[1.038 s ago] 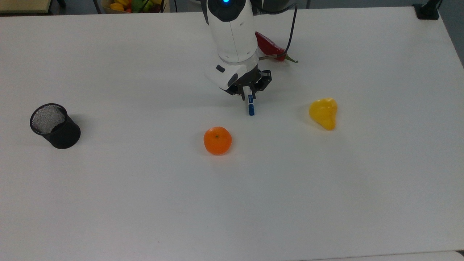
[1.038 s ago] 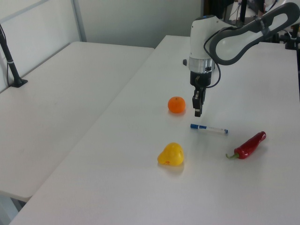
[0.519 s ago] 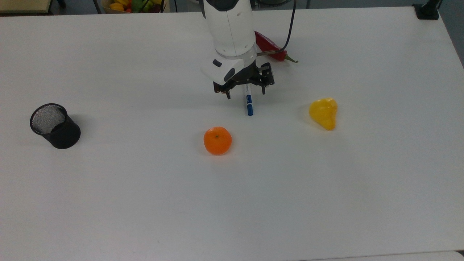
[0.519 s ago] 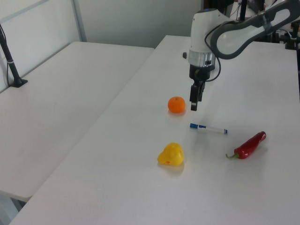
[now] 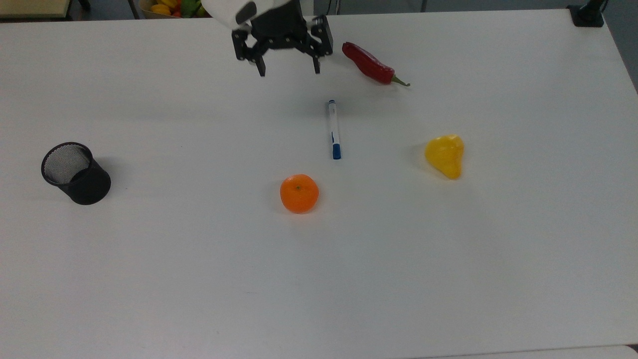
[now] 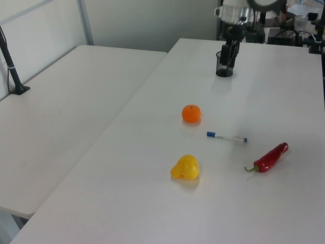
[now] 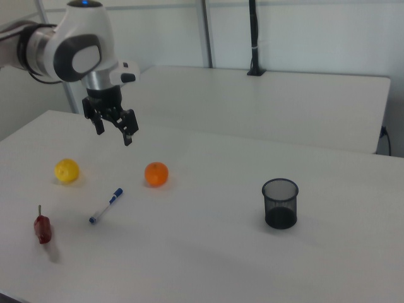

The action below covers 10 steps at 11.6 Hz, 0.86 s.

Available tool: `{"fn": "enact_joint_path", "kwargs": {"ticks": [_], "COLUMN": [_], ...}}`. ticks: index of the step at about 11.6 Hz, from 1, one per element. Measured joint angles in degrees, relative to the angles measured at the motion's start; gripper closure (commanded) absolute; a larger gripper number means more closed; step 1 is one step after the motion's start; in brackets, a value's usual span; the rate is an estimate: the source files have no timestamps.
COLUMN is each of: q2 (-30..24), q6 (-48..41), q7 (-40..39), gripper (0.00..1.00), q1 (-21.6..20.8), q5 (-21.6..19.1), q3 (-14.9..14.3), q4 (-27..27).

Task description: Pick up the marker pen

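We take the setting for a robotics lab. A wide, plain white worktop point(image 5: 498, 279) carries a few well-spaced props: a round orange fruit point(image 5: 299, 193), a yellow pear-shaped fruit point(image 5: 445, 155), a glossy red chili point(image 5: 370, 64) and a black wire-mesh cup point(image 5: 76, 173). A white jointed robot arm point(image 7: 76, 47) reaches over it. A second white table point(image 6: 56, 117) stands beside, with a black clamped pole point(image 7: 253, 38) and pale partition walls point(image 7: 303, 31) behind.

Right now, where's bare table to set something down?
Free: the wide near strip below the orange in the top view, and between cup and orange. Crowded: marker, chili, yellow fruit, with the open gripper above.
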<state>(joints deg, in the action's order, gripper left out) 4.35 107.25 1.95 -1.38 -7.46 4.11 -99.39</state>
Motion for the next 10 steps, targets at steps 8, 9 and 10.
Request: {"fn": "enact_joint_path", "kwargs": {"ticks": [8,9,10], "q2": [-8.36,-8.22,-8.05], "q6": [-13.37,-12.34,-10.48], "q7": [0.04,0.04,-0.46], "gripper": [0.00,0.00,0.00], "q1": [-0.55,-0.98,-1.23], "q5": [0.02,1.53,2.77], "q3": [-6.26,-6.26,-6.26], "q4": [4.54,4.54,4.53]}}
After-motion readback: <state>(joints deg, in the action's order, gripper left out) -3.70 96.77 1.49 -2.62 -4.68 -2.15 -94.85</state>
